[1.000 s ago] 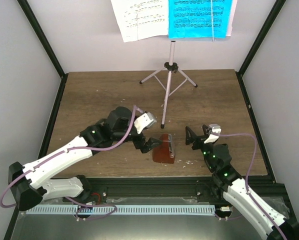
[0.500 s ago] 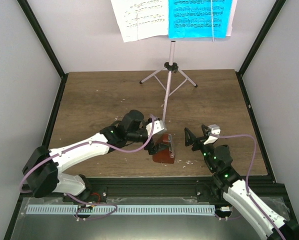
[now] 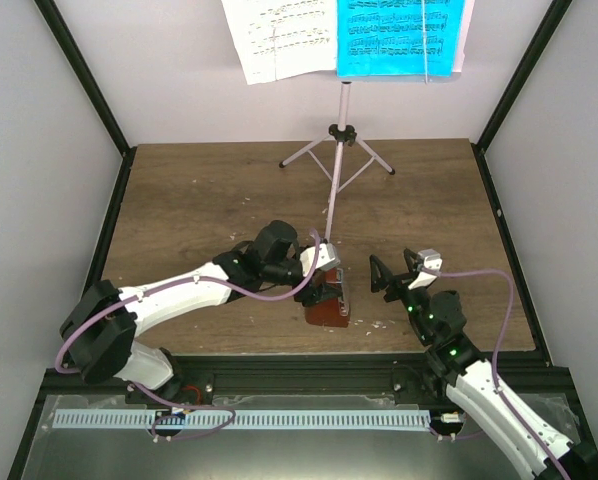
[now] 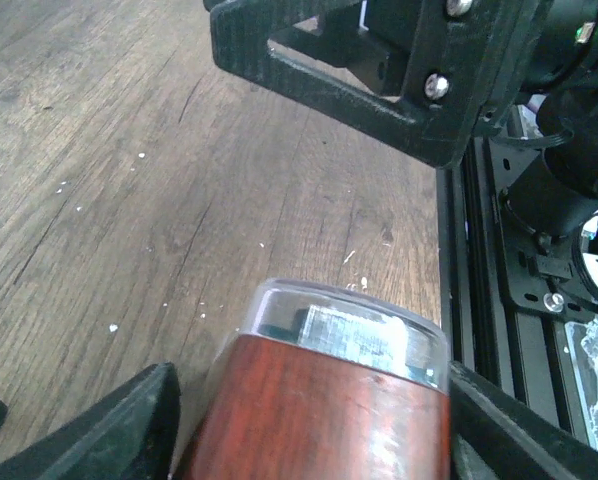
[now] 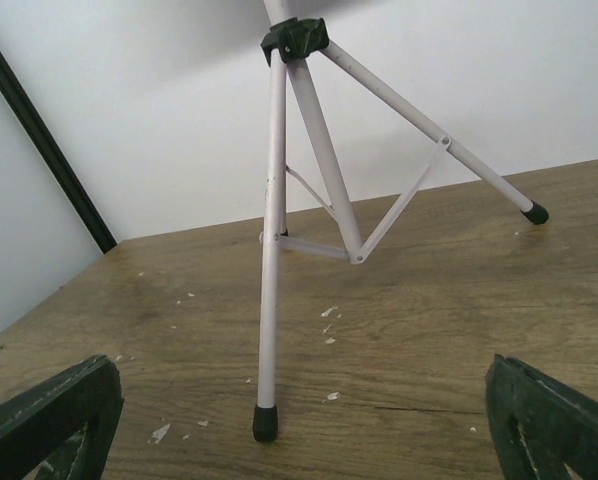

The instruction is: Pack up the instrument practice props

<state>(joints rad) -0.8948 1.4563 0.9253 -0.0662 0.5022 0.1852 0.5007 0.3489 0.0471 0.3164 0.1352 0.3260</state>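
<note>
Wooden table (image 3: 199, 190) carries everything. The pale pink tripod music stand (image 3: 336, 175) is upright at the back centre, with one leg reaching forward so its foot lands just beside your left wrist. The white music sheet (image 3: 279, 38) and cyan music sheet (image 3: 399, 35) are up on its desk, not yet packed. The left gripper (image 3: 324, 290) is over the small brown metronome (image 3: 329, 310), which sits near the front edge between the two arms. In the left wrist view the jaws straddle the wooden body (image 4: 329, 400) with one finger on each side. There's a visible gap on the left and I can't tell about contact on the right, so I read this as open around it, not clamped. The right gripper (image 3: 394, 270) is spread wide and holds nothing, parked just right of the metronome and facing the tripod legs (image 5: 289, 150). My read on the step is that you're closing on the metronome. Risks from here: the body looks glossy and tapered, so a squeeze could push it out of the jaws, and pressure near the clear cover (image 4: 349, 325) could crack it or pop it off. If you lift or swing left carelessly, your wrist clips that forward stand leg, the stand tips and the sheets come down. The right arm is also close enough to collide if both move.
</note>
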